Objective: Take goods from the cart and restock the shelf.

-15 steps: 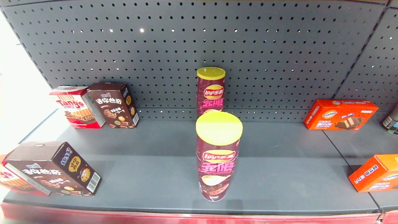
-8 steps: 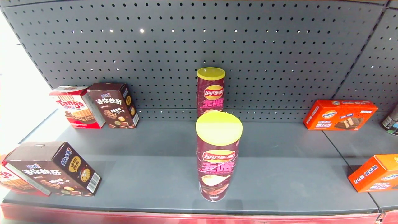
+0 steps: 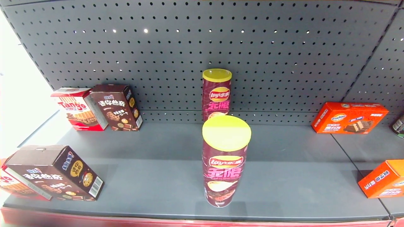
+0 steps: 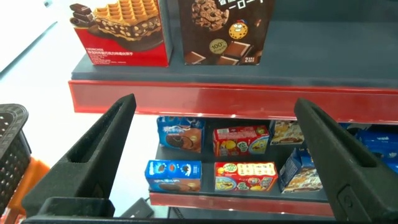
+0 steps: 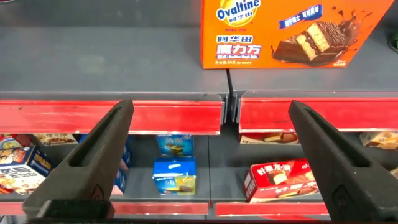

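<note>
Maroon, yellow-lidded front chip can point(image 3: 224, 164) stands upright on shelf point(image 3: 284, 176).

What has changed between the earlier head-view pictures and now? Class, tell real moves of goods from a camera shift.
No goods moved: the whole head view shifted slightly, so the camera moved. The front chip can and rear chip can stand upright in line as before; the boxes keep their places on the shelf. Nothing was gripped or released; left gripper and right gripper are open.
</note>
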